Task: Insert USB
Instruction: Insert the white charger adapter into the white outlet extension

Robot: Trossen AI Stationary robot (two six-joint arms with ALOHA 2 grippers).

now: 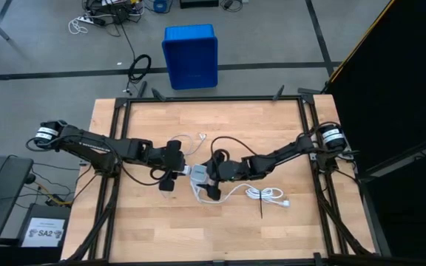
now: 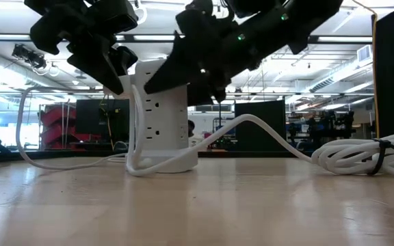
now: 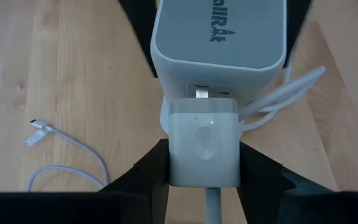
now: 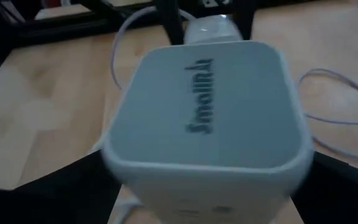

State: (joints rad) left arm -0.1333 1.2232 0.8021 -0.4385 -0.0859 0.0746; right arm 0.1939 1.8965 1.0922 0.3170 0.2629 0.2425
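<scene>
Between dark jaws, glossy rounded charger block [image 3: 203,142].

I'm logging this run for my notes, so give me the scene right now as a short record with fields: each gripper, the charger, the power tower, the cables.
left gripper: shut on the white charger block, held against the tower's side
right gripper: open, fingers either side of the tower
power tower: white, upright at mid-table, grey top
charger plugged in: cannot tell; its prongs show at the tower's face
USB cable: thin, loose on the wood table, one plug end free
thick white cord: bundled with a black tie, near the right arm
</scene>
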